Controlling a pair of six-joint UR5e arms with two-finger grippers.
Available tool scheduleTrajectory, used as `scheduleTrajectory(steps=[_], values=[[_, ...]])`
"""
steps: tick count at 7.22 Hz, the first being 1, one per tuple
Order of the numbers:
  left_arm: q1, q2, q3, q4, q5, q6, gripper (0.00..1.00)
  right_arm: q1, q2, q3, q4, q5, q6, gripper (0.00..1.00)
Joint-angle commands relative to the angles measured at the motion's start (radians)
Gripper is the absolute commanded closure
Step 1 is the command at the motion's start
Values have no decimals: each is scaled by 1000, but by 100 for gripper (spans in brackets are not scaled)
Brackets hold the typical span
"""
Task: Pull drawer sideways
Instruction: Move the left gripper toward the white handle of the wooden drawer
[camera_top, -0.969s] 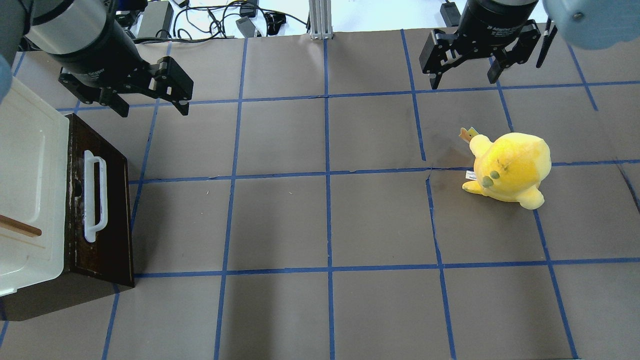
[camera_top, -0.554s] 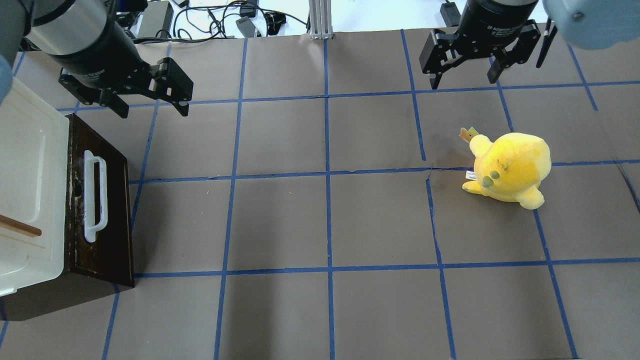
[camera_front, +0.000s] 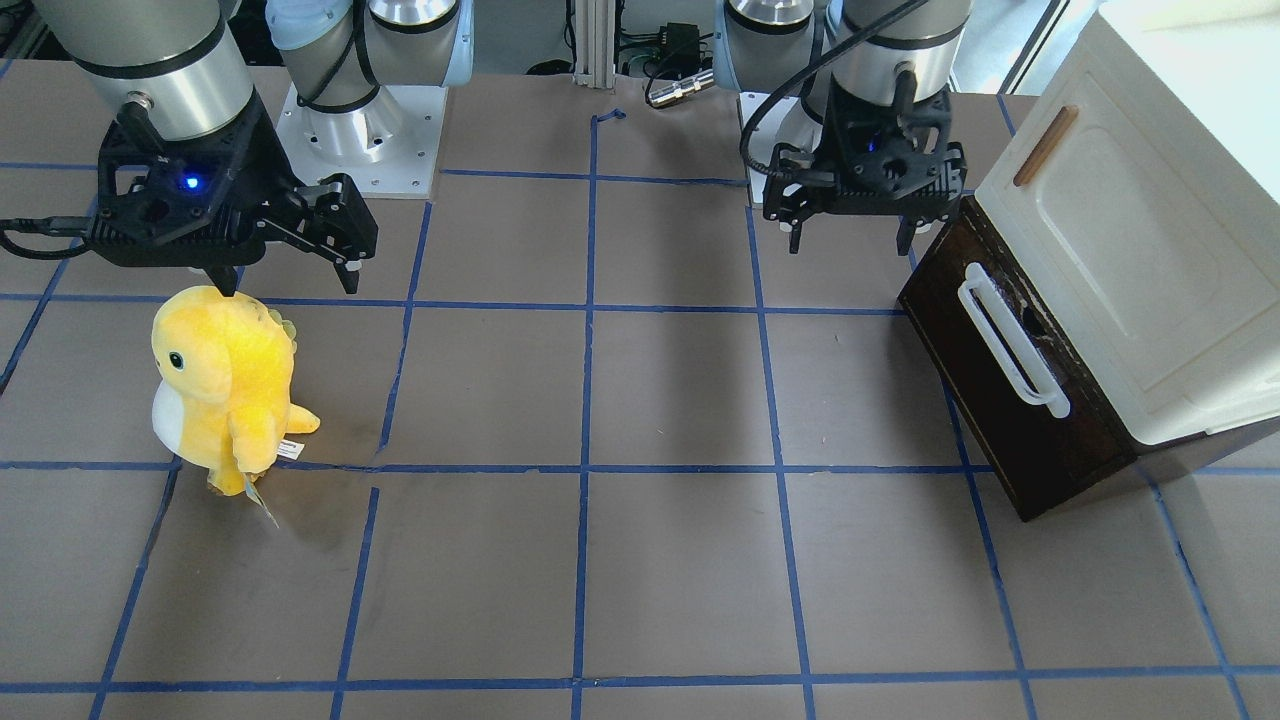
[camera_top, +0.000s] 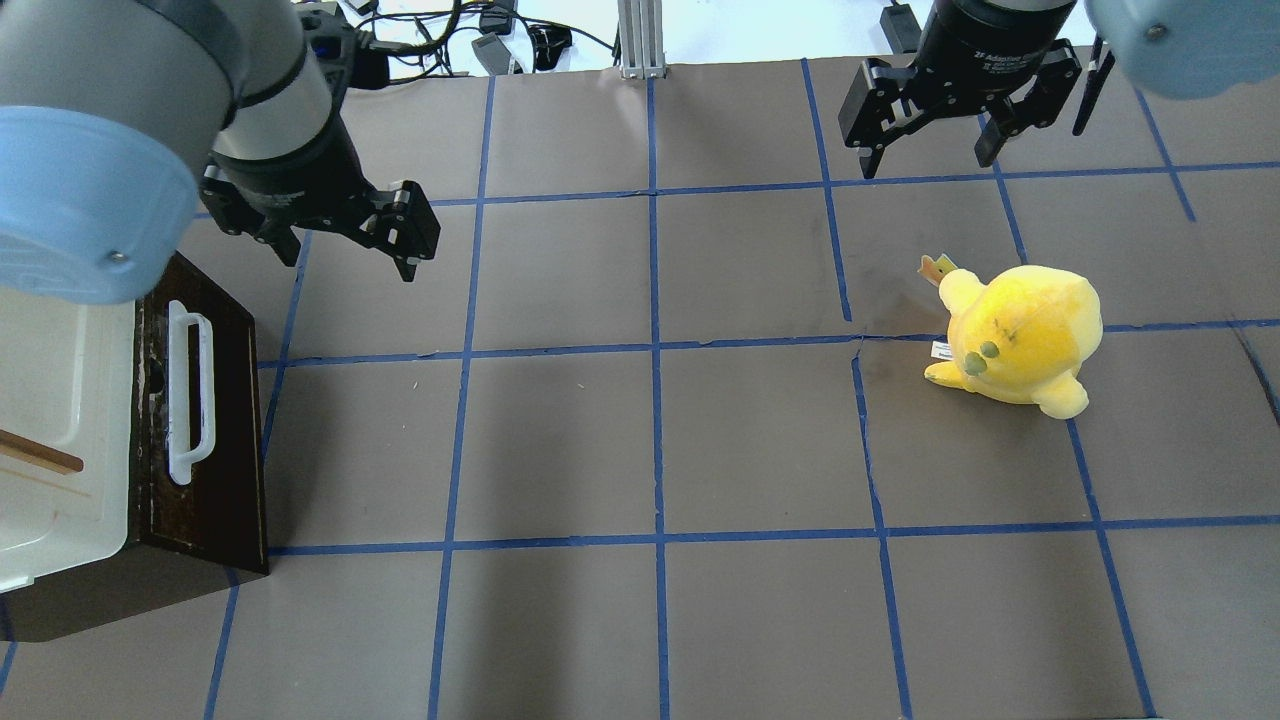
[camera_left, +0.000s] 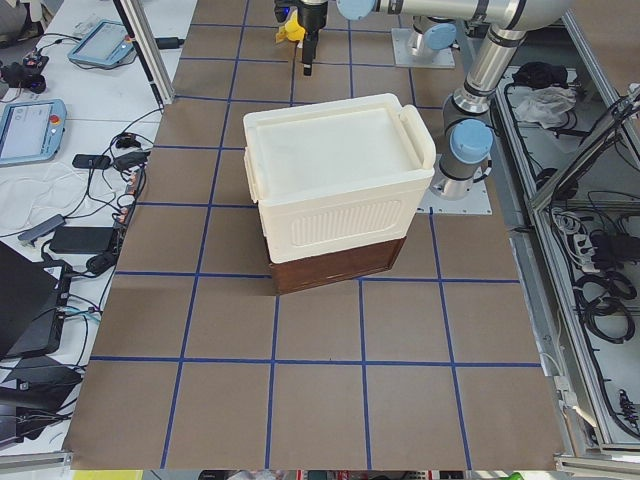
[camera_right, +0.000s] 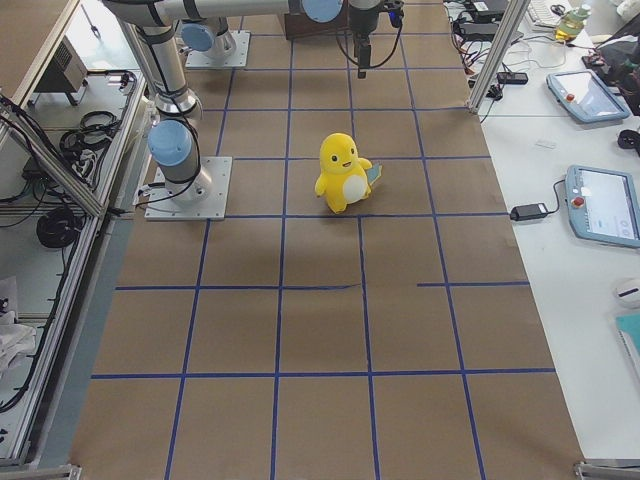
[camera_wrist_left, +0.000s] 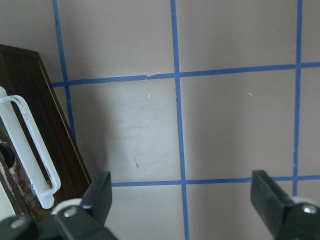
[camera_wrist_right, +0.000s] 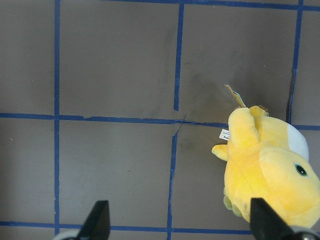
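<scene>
Brown gridded table (camera_top: 560, 440) is filling the frame. We're hovering our left gripper (camera_top: 350, 262) upper left, spread wide, near the drawer (camera_top: 230, 430) sitting at the left edge; right gripper (camera_top: 925, 165) is hanging spread too, upper right.

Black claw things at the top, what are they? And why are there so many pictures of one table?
They are the hands of a robot with two arms. The left gripper and the right gripper each have two fingers. Both are open, and neither holds anything. The pictures all show one moment from different cameras: one from above behind the robot, one facing it, one at each end of the table, and one on each wrist looking down between the fingers. On the table stand a yellow plush toy and a cream cabinet with a dark brown drawer that has a white handle. The left gripper hovers near the drawer, not touching it.
</scene>
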Motion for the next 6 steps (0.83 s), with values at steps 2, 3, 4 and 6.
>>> scheduleTrajectory(steps=[2, 3, 4, 6], values=[[-49, -153, -96, 156, 240, -72, 0, 0, 0, 0, 0, 0, 0, 0], [-49, -170, -129, 156, 283, -112, 0, 0, 0, 0, 0, 0, 0, 0], [-49, -173, -177, 156, 370, -117, 0, 0, 0, 0, 0, 0, 0, 0], [-37, -187, -269, 158, 586, -122, 0, 0, 0, 0, 0, 0, 0, 0]])
